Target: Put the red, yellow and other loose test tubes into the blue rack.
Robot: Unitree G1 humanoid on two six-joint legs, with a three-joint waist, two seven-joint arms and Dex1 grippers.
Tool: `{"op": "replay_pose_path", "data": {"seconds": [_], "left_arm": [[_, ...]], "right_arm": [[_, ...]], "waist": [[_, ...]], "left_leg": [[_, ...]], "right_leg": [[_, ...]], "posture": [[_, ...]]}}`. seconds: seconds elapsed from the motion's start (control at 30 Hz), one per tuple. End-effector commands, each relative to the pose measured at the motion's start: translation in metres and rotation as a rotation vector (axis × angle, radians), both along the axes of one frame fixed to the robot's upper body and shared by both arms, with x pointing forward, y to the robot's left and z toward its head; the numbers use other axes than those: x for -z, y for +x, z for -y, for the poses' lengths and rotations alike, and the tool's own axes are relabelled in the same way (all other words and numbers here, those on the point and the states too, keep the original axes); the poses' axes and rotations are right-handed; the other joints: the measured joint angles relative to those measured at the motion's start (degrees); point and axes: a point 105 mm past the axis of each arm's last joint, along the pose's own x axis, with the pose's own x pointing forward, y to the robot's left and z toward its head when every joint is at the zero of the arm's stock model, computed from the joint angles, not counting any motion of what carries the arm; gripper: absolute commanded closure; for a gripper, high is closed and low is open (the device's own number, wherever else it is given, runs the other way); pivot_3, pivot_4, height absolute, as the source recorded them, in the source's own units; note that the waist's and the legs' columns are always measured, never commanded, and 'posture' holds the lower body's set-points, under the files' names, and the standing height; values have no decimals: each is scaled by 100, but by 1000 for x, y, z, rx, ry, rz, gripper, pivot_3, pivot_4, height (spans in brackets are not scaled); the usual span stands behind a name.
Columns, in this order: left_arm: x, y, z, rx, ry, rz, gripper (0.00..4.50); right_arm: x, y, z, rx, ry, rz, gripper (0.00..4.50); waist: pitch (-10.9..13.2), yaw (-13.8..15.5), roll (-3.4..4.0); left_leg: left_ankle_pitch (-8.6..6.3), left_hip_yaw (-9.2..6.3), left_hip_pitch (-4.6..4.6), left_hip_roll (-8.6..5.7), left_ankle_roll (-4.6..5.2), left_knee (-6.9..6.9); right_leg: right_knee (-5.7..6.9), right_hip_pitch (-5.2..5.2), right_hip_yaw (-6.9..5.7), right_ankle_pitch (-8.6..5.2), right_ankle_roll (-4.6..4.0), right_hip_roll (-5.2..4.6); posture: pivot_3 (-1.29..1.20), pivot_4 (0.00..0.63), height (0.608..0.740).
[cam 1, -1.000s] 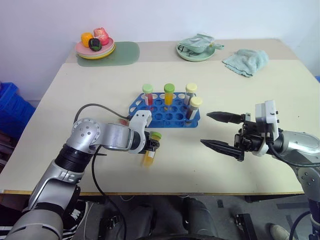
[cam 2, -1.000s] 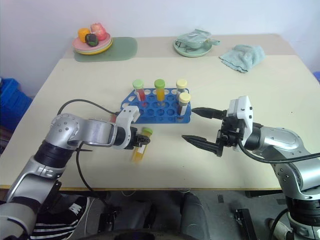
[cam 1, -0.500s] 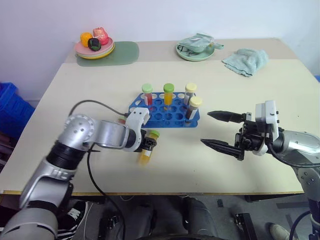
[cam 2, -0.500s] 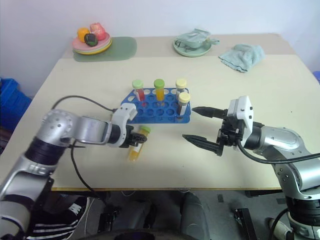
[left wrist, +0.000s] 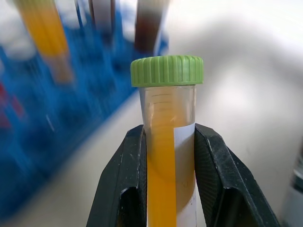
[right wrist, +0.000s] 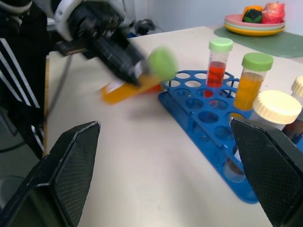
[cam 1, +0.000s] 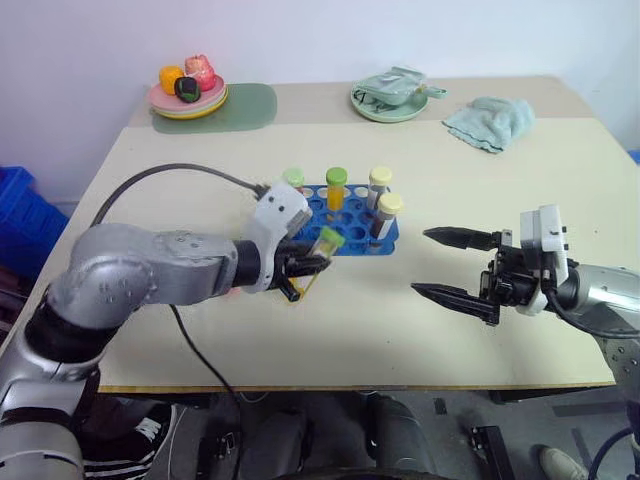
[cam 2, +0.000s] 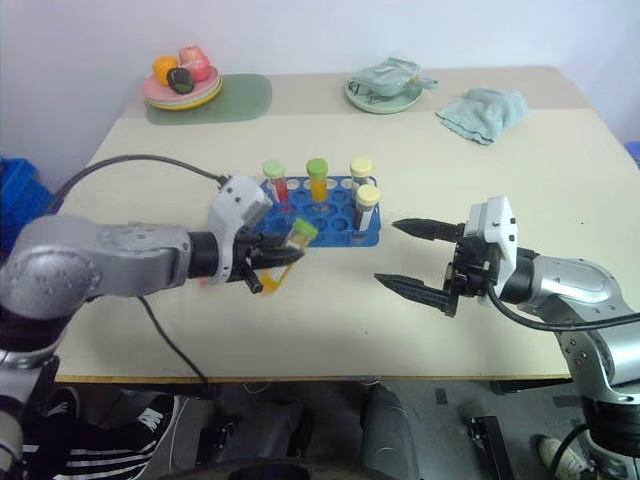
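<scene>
Right tool (cam 1: 447,264): we see its fingers spread wide, empty, lower right of frame.
Left tool (cam 1: 312,262): we see it clamped on the yellow tube (left wrist: 169,156), green-capped, tilted, mid-frame just before the rack.
Blue rack (cam 1: 352,238): centre of the tabletop (cam 1: 540,190), four capped tubes upright.

A beige table (cam 1: 560,200) carries a blue rack (cam 1: 355,235) at centre, a green mat (cam 1: 250,105) upper left, a green plate (cam 1: 385,108) and a crumpled cloth (cam 1: 490,122) upper right.

blue rack (cam 1: 345,238), green-capped yellow tube (left wrist: 169,142)
</scene>
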Motion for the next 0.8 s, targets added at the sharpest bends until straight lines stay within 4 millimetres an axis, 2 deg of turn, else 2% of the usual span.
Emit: {"op": "replay_pose_path", "data": {"seconds": [0.03,0.17,0.23,0.37,0.47,0.53,0.8], "left_arm": [[-25,2,-4,65,-104,304,3726],[-29,-1,-9,84,-247,453,3726],[-24,-3,-8,114,-266,523,3726],[-21,10,-14,62,-351,604,3726],[-11,11,-12,116,-417,576,3726],[-12,13,-11,119,-441,607,3726],[-13,41,6,112,-500,733,3726]], "right_arm": [[-14,-4,-1,5,7,57,0],[-15,-2,3,28,6,64,0],[-16,-1,4,51,14,66,0],[-16,0,5,69,17,64,0],[-14,3,9,91,-3,72,0],[-16,4,9,93,0,74,0],[-21,10,6,131,15,95,0]], "waist": [[0,4,-1],[2,40,-4],[2,39,-4],[2,35,-5],[2,15,-4],[2,11,-4],[2,20,-6]], "left_leg": [[0,7,1,3,0,-3],[-1,12,-4,3,4,-2],[-3,14,-4,2,7,1],[-3,17,-3,4,8,2],[-5,19,-4,4,11,6],[-5,21,-4,5,11,6],[-9,24,-6,3,20,20]], "right_leg": [[-3,0,3,0,0,1],[-12,1,3,2,-1,-1],[-14,4,3,3,1,-2],[-14,4,2,5,4,-1],[-13,3,-1,7,7,-1],[-12,2,-2,7,8,-1],[-15,8,-3,12,16,-1]], "posture": [[0,150,740],[0,150,740],[0,150,740],[0,150,740],[0,150,740],[0,150,740],[0,150,740]]}}
